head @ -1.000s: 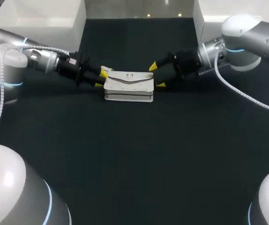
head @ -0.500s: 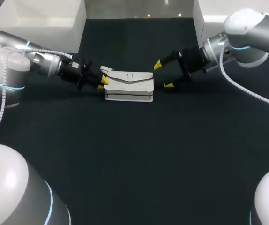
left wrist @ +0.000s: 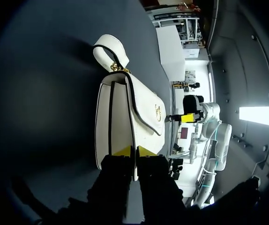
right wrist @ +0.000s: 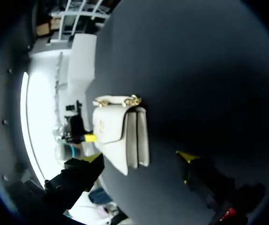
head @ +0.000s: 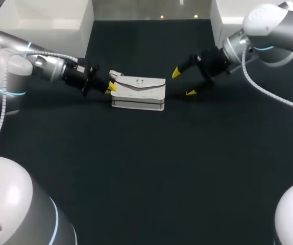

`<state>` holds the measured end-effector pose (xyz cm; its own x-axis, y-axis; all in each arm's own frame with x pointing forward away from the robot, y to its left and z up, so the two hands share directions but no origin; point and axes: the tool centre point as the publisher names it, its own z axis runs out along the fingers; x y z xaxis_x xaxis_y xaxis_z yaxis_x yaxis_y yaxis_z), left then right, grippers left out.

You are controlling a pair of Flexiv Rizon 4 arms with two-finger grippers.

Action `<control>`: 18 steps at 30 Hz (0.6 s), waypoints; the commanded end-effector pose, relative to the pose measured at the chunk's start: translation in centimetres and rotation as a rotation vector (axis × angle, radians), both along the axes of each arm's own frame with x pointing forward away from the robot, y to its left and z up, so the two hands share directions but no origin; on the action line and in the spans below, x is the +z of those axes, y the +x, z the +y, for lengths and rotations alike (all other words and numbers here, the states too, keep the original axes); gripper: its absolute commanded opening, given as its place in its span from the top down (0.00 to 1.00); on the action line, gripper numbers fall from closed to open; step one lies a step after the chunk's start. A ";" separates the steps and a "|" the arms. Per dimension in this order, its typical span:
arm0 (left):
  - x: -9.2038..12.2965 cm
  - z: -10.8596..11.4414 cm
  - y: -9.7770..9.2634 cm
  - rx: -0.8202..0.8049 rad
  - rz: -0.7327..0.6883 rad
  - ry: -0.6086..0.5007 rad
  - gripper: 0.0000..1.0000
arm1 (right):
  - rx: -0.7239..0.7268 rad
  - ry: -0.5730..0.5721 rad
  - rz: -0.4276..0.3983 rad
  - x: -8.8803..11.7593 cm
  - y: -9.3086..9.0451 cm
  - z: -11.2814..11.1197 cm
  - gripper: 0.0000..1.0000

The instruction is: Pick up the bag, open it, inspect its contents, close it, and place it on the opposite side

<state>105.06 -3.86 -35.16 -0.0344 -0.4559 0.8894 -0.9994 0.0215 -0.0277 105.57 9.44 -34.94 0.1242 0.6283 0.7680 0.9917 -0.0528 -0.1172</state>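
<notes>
The white bag (head: 138,93) lies flap up on the dark table, left of centre at the back. My left gripper (head: 110,88) is at its left end. In the left wrist view the yellow fingertips (left wrist: 123,151) pinch the end edge of the bag (left wrist: 120,112) from both sides; its handle (left wrist: 108,47) curls at the far end. My right gripper (head: 182,83) stands open, a short way off the bag's right end and touching nothing. From the right wrist, the bag (right wrist: 118,136) lies ahead of the wide-spread fingers (right wrist: 187,156).
White boxes stand at the back left (head: 44,23) and back right (head: 223,20) corners. The dark tabletop (head: 146,168) stretches bare in front of the bag.
My left gripper has closed on the bag's left end and the bag has shifted slightly left. My right gripper has opened wider and drawn back to the right, away from the bag.
</notes>
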 end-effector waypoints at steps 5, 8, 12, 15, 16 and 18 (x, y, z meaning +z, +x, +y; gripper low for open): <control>0.0 2.4 0.0 0.013 -0.005 0.019 1.00 | -0.024 -0.172 -0.020 1.6 -0.9 -1.7 0.00; -0.2 3.4 0.0 0.010 -0.011 0.038 1.00 | -0.046 -0.228 -0.029 1.8 -1.3 -2.7 0.00; -0.3 4.6 0.0 0.017 -0.019 0.084 1.00 | -0.068 -0.253 -0.027 1.9 -1.5 -3.1 0.00; -0.3 5.5 -0.5 0.026 -0.016 0.101 1.00 | -0.068 -0.253 -0.027 1.9 -1.5 -3.1 0.00; -0.3 5.5 -0.5 0.026 -0.016 0.101 1.00 | -0.068 -0.253 -0.027 1.9 -1.5 -3.1 0.00; -0.3 5.5 -0.5 0.026 -0.016 0.101 1.00 | -0.068 -0.253 -0.027 1.9 -1.5 -3.1 0.00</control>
